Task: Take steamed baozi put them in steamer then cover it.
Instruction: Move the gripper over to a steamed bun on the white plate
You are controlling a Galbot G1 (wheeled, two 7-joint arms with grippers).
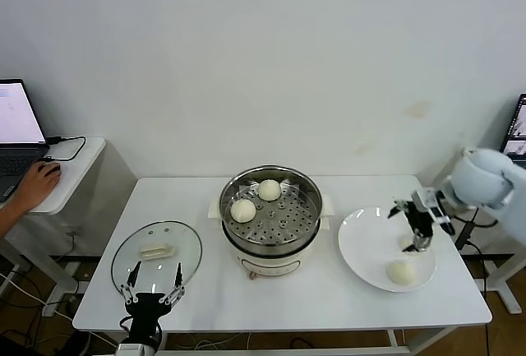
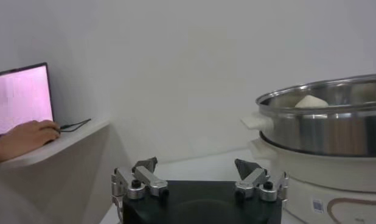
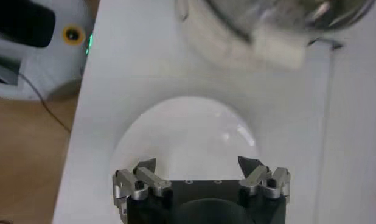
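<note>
Steamer: sits mid-table on its cream base, uncovered, perforated tray showing, so buns can drop straight in from above.

Buns loaded: two steamed baozi on the tray, one toward the back, one on the left side. The left wrist view catches the top of one just over the steel rim.

Buns waiting: one baozi clearly on the white plate, near its front edge. There may be another under the right arm's fingers, a pale patch shows there, but I can't be sure from the head view.

Right gripper: over the plate, angled down toward its far side, jaws spread wide with nothing between them. In its own wrist view there is only bare plate beyond the tips, so I'd call this an approach to a pickup, not a carry.

Left gripper: parked at the front left edge of the table, fingers splayed and holding nothing, close to the lid it will likely be asked to lift.

Cover: lying flat on the table to the steamer's left, handle up, well clear of the loading path.

Progress: roughly halfway by my read; plate to empty, then lid on.

Bystander: a person's hand rests at a laptop on a side desk, apart from the work.
</note>
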